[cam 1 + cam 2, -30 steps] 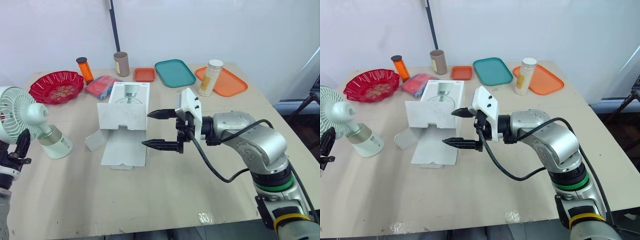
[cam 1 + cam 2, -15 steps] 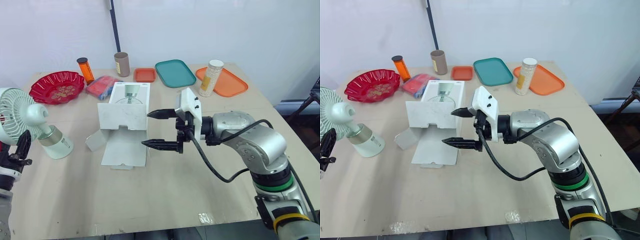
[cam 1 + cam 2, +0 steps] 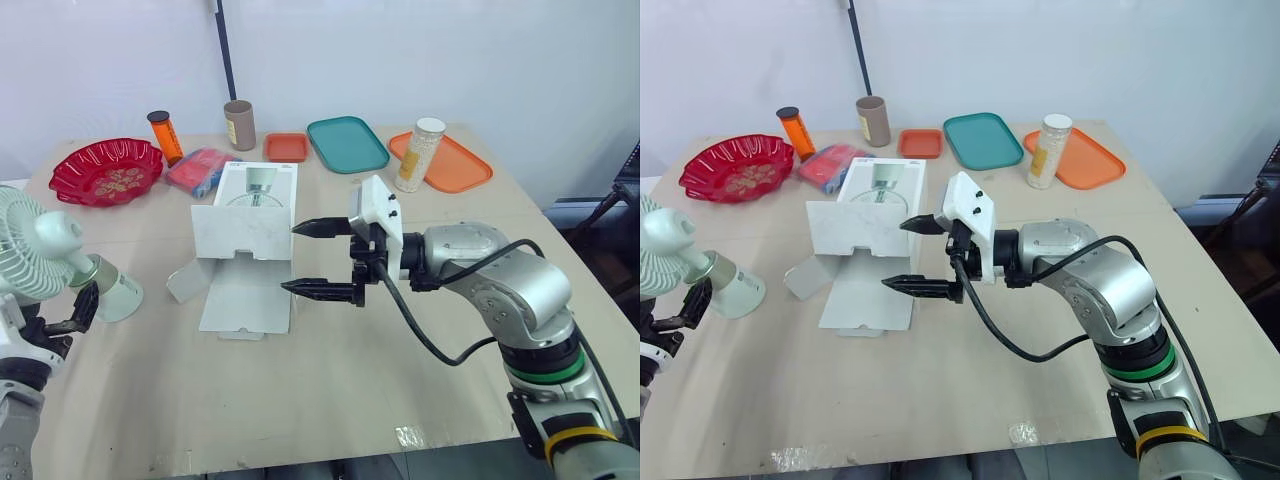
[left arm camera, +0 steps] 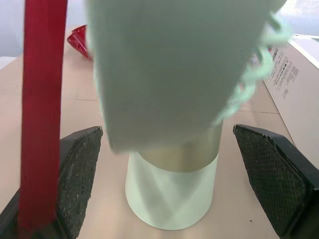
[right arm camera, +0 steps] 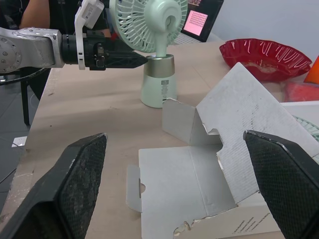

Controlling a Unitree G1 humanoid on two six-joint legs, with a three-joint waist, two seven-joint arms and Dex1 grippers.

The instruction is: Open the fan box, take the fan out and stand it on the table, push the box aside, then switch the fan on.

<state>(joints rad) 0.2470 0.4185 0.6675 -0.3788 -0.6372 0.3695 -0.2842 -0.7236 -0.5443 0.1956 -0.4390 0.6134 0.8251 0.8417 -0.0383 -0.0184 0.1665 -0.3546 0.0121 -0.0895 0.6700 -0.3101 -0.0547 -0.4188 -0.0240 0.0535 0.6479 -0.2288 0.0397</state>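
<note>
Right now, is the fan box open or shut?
Open: the fan box has its flaps folded out, one flat on the table.

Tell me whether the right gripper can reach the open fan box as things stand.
Probably yes. The right gripper is open and points at the fan box, close beside its flaps, with nothing between them. The fan stands apart on the left.
</note>
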